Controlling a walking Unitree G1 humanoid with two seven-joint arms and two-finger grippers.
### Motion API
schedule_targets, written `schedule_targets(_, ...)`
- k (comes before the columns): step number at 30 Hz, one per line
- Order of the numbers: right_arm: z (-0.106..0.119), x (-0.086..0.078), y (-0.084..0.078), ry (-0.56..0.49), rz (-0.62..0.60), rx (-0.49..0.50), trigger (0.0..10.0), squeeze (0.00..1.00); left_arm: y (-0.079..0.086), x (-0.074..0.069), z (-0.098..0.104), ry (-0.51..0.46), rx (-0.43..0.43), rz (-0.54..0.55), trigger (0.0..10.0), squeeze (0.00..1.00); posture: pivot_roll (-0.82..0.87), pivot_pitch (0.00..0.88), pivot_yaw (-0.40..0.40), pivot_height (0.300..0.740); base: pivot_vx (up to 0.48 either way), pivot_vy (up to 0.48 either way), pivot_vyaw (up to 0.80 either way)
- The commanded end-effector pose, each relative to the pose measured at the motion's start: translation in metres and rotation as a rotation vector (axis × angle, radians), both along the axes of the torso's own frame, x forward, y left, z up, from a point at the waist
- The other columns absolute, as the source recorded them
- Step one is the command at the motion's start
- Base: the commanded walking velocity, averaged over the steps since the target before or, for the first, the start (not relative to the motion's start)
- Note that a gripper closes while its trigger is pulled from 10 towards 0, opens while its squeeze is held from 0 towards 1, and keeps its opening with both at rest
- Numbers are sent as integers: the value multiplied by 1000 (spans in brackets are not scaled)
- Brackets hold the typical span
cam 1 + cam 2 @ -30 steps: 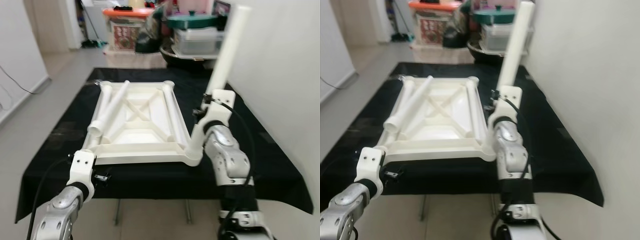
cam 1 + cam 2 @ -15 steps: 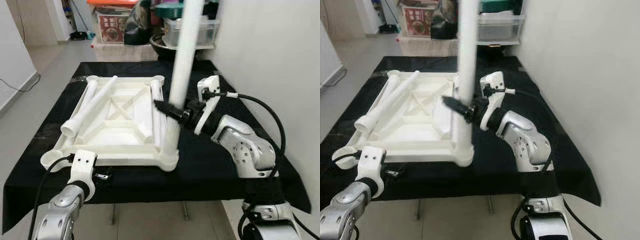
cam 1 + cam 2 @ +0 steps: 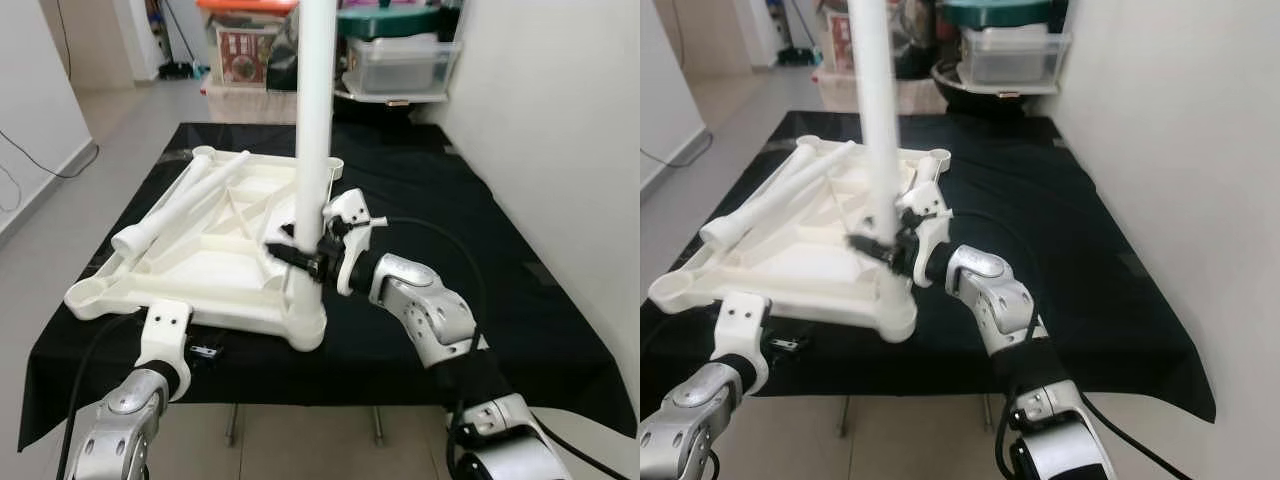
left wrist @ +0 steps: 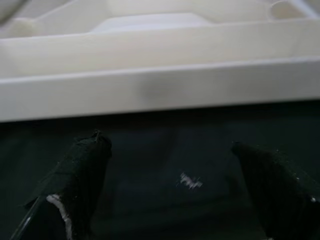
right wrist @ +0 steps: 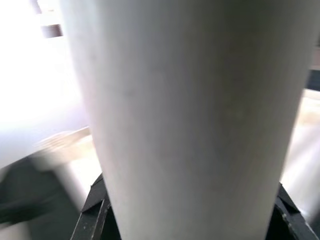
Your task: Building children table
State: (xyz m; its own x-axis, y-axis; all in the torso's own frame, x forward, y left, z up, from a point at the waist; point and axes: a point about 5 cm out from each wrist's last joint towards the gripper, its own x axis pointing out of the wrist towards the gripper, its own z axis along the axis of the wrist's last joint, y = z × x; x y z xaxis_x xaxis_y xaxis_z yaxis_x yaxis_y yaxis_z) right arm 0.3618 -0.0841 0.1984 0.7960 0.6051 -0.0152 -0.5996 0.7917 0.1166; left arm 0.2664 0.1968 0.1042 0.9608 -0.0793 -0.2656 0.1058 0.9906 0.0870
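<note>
An upturned white plastic table top (image 3: pixel 215 265) lies on the black-covered table (image 3: pixel 480 230). One white leg (image 3: pixel 315 120) stands upright in its near right corner socket (image 3: pixel 305 325). My right gripper (image 3: pixel 300 255) is shut on this leg just above the socket; the leg (image 5: pixel 195 115) sits close between the black fingers (image 5: pixel 92 215) in the right wrist view. Two loose legs (image 3: pixel 185 205) lie across the top's left side. My left gripper (image 4: pixel 167 145) is open, low at the table's near edge, facing the top's near rim (image 4: pixel 160 85) without touching it.
Storage boxes and a lidded pot (image 3: pixel 400 65) are stacked beyond the table's far end. A white wall (image 3: pixel 570 150) runs close along the right side. Open tiled floor (image 3: pixel 60 190) lies to the left.
The held leg has swung from leaning right to upright in the corner socket, and my right gripper has moved left with it. The camera has shifted too. The left arm stays put.
</note>
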Motion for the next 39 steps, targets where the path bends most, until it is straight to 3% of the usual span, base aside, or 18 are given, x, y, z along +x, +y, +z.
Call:
schedule_targets(1,-20,8,-26,123,-231,18,0,0,1,-1,-3,8,0,3,10000,0,108,0,-55,740,0,0,0)
schedule_targets(2,-29,9,-60,155,-560,-5,0,0,-1,0,-3,8,-1,-1,10000,0,104,0,-52,740,0,0,0)
schedule_targets(3,-33,5,-70,167,-658,-21,0,0,-1,0,-2,7,-1,-2,10000,0,103,0,-51,740,0,0,0)
schedule_targets(10,-37,-18,-57,189,-753,-61,1333,0,-3,1,-4,13,-2,-15,10000,0,83,0,-33,740,0,0,0)
schedule_targets(11,-33,-19,-46,181,-706,-53,10000,0,-3,1,-4,13,-2,-17,10000,0,81,0,-31,740,0,0,0)
schedule_targets(13,-31,-19,-39,174,-685,-46,10000,0,-3,2,-4,13,-2,-18,10000,0,81,0,-31,740,0,0,0)
schedule_targets(14,-18,-20,-25,114,-609,17,10000,953,-3,3,-3,11,-2,-20,10000,0,84,0,-31,740,0,0,0)
schedule_targets(17,8,-20,-6,4,-454,90,10000,1000,-3,4,-2,7,0,-20,10000,0,85,0,-34,740,0,0,0)
schedule_targets(20,18,-17,-2,-28,-326,89,10000,1000,-2,4,-2,6,1,-16,10000,0,88,0,-39,740,0,0,0)
schedule_targets(21,24,-17,-1,-39,-249,105,10000,0,-1,4,-2,6,1,-13,10000,0,88,0,-41,740,0,0,0)
schedule_targets(22,24,-17,-1,-39,-249,105,10000,0,-1,4,-2,6,1,-13,10000,0,88,0,-41,740,0,0,0)
schedule_targets(26,33,-29,-1,-111,215,87,10000,0,-3,3,-4,6,-2,-10,10000,0,88,0,-47,740,0,0,0)
schedule_targets(31,21,-53,9,-120,583,-19,10000,0,-4,5,-3,1,-6,-8,10000,0,99,0,-57,740,0,0,0)
schedule_targets(33,18,-54,15,-111,608,-23,10000,0,-3,4,-3,1,-5,-5,10000,0,101,0,-59,740,0,0,0)
schedule_targets(34,11,-51,24,-82,595,-9,6314,0,-2,3,-3,1,-4,1,10000,0,111,0,-65,740,0,0,0)
schedule_targets(36,8,-49,27,-72,582,-6,6314,0,-1,3,-3,1,-4,3,10000,0,111,0,-65,740,0,0,0)
schedule_targets(37,1,-39,27,-46,484,-36,0,0,-1,2,-3,1,-4,5,10000,0,114,0,-65,740,0,0,0)
schedule_targets(39,-4,-32,27,-29,422,-60,0,0,-1,1,-4,2,-4,6,10000,0,114,0,-65,740,0,0,0)
